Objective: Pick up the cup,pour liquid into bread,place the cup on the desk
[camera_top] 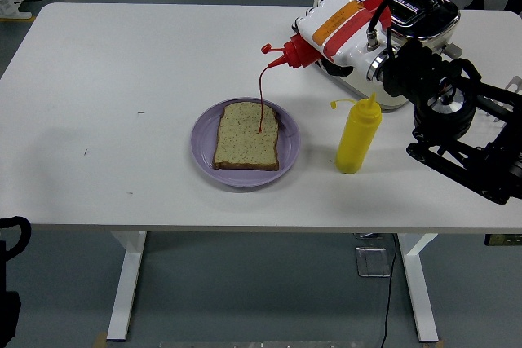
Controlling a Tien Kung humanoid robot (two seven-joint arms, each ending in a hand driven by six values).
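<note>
Right hand (pixel 342 30) gripping red sauce bottle (pixel 300 50), tipped, nozzle ahead over bread (pixel 246 135) below. Picked up; pouring under way, red string hanging from nozzle. Left: setting bottle on desk (pixel 122 79).

Red squeeze bottle (pixel 295 53), red string on its nozzle, speckled tan bread slice (pixel 246 135), lavender plate (pixel 287 146), yellow squeeze bottle (pixel 357 136), white table (pixel 122 103) were seen.

We saw red bottle (pixel 303 51) of glossy plastic, yellow bottle (pixel 357 138) of smooth plastic with soft sheen. Plate (pixel 205 140) looked smooth, lilac, faintly glossy. Bread (pixel 241 140) was rough, porous, matt. Toaster (pixel 424 7) top shone like polished metal. Table (pixel 122 79) was white, matt, smooth.
</note>
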